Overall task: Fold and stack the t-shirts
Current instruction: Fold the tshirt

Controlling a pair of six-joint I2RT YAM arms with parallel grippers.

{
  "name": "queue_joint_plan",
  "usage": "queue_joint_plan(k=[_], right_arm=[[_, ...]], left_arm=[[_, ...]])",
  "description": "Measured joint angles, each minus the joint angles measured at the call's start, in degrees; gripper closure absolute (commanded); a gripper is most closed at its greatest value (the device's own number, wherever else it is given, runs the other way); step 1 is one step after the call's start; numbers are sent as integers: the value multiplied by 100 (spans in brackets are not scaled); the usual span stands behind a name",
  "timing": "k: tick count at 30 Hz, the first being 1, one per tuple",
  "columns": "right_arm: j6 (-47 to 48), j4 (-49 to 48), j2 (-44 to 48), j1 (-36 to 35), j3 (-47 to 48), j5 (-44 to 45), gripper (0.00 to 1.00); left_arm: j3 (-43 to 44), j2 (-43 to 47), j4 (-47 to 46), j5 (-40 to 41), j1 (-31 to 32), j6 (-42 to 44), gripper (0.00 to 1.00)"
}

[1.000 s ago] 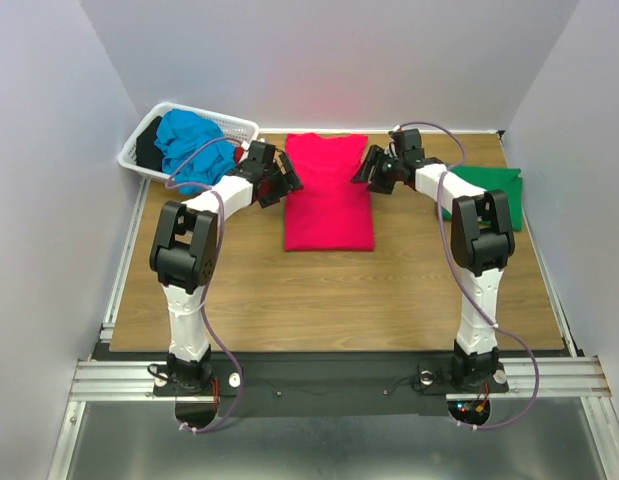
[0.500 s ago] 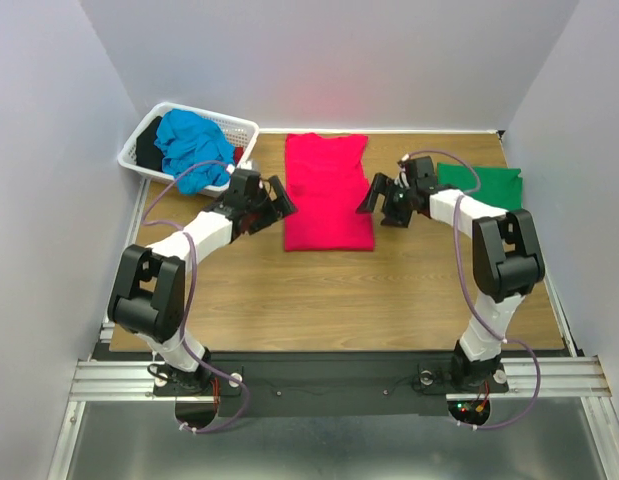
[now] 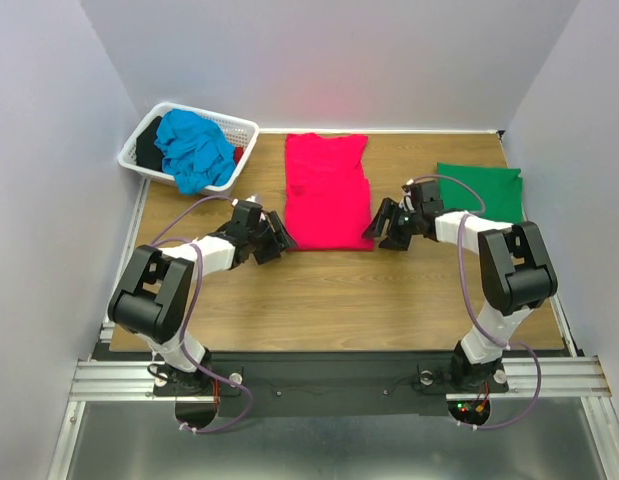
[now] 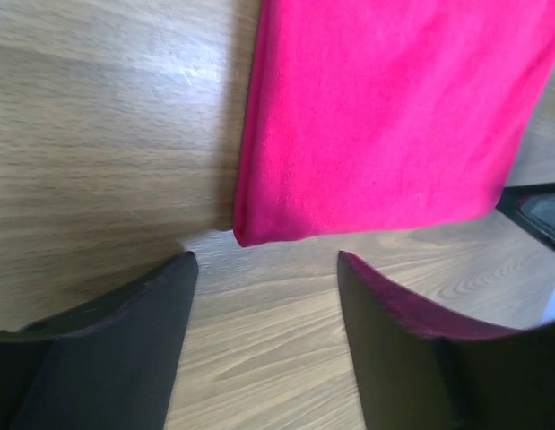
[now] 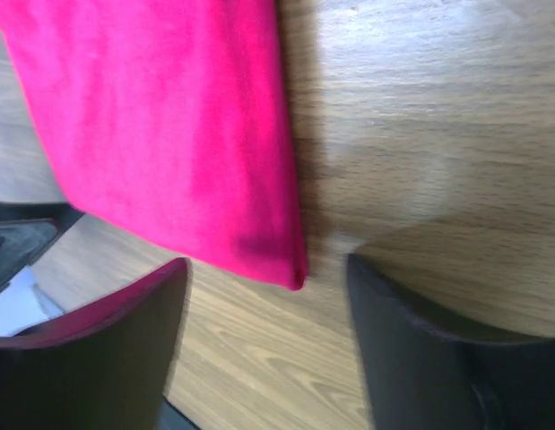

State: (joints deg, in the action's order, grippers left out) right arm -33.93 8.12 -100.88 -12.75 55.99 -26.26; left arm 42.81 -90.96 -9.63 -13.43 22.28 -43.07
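Observation:
The crimson-pink t-shirt (image 3: pixel 327 190) lies folded into a long strip at the table's middle back. Its near left corner shows in the left wrist view (image 4: pixel 259 228), its near right corner in the right wrist view (image 5: pixel 290 269). My left gripper (image 3: pixel 278 240) is open and empty, low over the wood just short of the near left corner. My right gripper (image 3: pixel 378 225) is open and empty at the near right corner. A green t-shirt (image 3: pixel 481 188) lies folded at the right. A turquoise-blue t-shirt (image 3: pixel 193 148) is bunched in the basket.
The white lattice basket (image 3: pixel 146 137) stands at the back left corner and also holds something dark. The table's right edge runs close to the green shirt. Grey walls close in the left, back and right.
Both grippers have moved toward me along the pink shirt's sides, from its upper part down to its near corners. The shirt has not moved.

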Motion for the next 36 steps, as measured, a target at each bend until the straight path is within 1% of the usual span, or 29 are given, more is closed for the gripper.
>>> queue_joint_plan(k=[1,2,5,6,7,9,13,15,16,17,20,22,23,24,25,26,27,28,33,36], right_arm=[[-44,-66,0,-4,-44,-26,30],[-79,-111,0,-4,-94,-63,32],[-136,-227,-2,-7,-166,-131,38],[-170,-251,-11,-7,-184,-146,41],[-190,-271,-22,-7,-199,-151,43],[-238,-343,-68,-7,-223,-190,44],[-308,-485,-190,-11,-225,-271,45],[-343,-540,-225,-11,-227,-323,46],[-350,-560,-236,-11,-227,-339,48],[-358,-570,-247,-11,-227,-356,52],[-367,-595,-282,-22,-238,-372,61],[-382,-608,-304,-33,-262,-374,64],[-382,-621,-315,-44,-278,-372,70],[-387,-645,-315,-50,-306,-372,72],[-391,-678,-315,-50,-345,-365,77],[-393,-695,-315,-52,-380,-358,79],[-398,-708,-315,-55,-400,-348,84],[-402,-715,-315,-57,-415,-339,100],[-420,-763,-267,-79,-522,-334,100],[-385,-695,138,-111,-911,-321,100]], left_arm=[[-9,-52,-44,-24,17,-15,40],[-9,-107,-87,-48,28,-33,47],[-9,-243,-223,-103,52,-76,56],[-9,-299,-267,-125,52,-98,61],[-4,-334,-306,-138,50,-105,62],[4,-391,-356,-122,52,-116,67],[133,-568,-402,-153,52,-140,68],[210,-651,-433,-162,52,-140,72],[258,-708,-450,-162,52,-142,75],[291,-750,-459,-162,52,-144,80],[319,-807,-479,-153,50,-160,100],[343,-831,-485,-168,50,-164,100],[352,-833,-487,-166,52,-160,100],[352,-833,-487,-166,55,-160,100],[352,-833,-487,-168,52,-160,100],[352,-833,-487,-168,55,-160,100],[343,-831,-501,-166,55,-160,100],[326,-826,-525,-166,55,-160,100],[-122,-483,-699,-136,125,-160,100],[-616,-81,-796,-120,267,-219,100]])
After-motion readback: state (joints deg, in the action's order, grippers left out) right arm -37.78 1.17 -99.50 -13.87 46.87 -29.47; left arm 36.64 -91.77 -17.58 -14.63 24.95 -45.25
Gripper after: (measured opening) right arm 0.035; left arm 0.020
